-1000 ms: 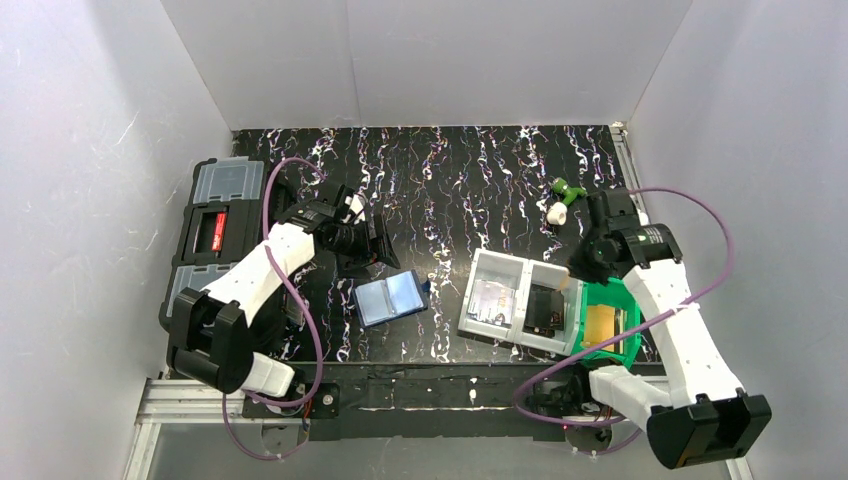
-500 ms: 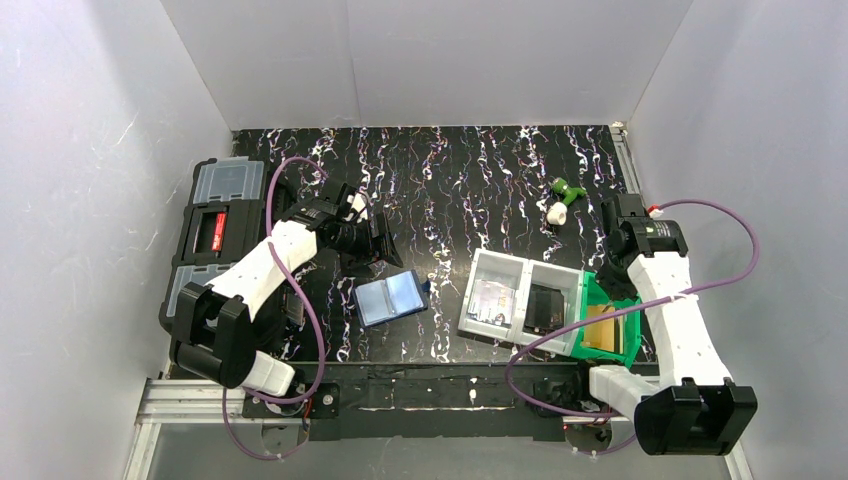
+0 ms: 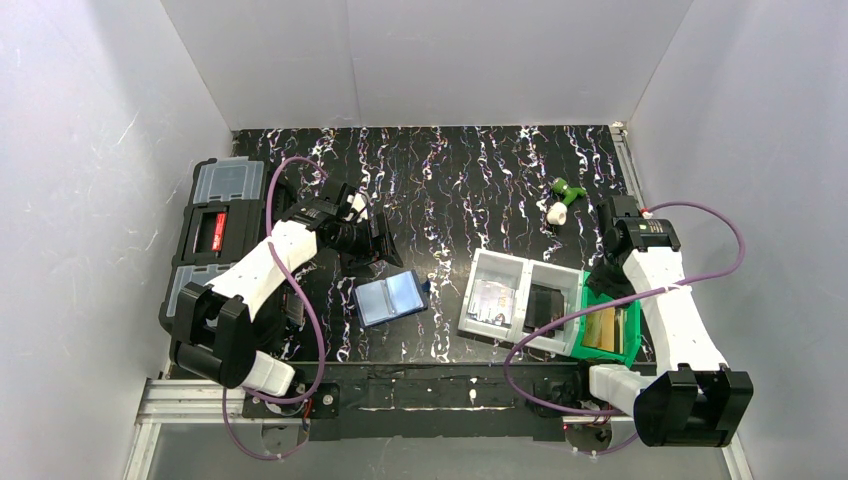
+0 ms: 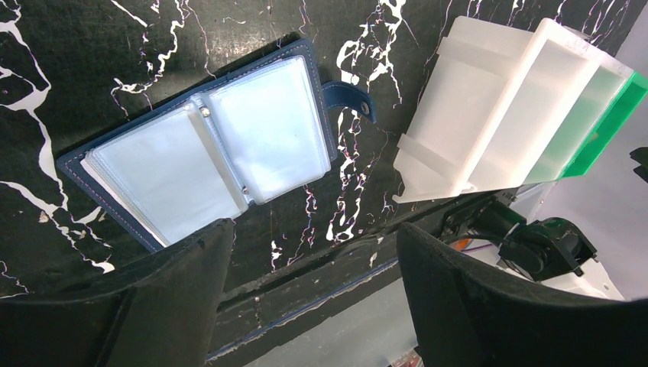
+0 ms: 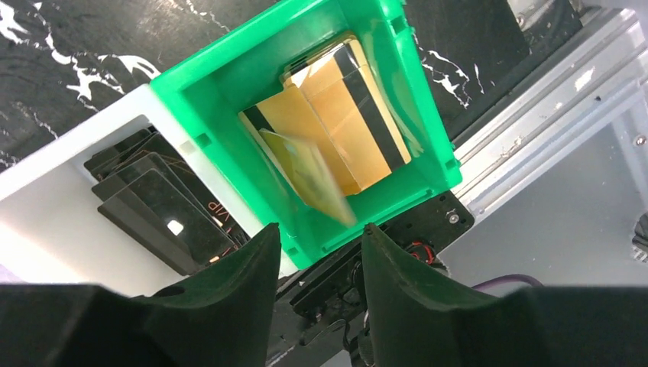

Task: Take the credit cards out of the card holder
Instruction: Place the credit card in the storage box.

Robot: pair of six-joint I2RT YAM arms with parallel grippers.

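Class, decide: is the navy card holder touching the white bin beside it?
Apart. The left wrist view shows a strip of bare black table between the card holder and the white bin.

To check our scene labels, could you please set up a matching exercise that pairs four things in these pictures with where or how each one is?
Things:
1. card holder
2. gold-tan cards
3. black cards
4. left tool

Places or states:
a. inside the green bin
b. open, holding nothing
c. lying open on the table, clear sleeves facing up
d. inside the white bin next to the green one

Pairs: 1-c, 2-a, 3-d, 4-b
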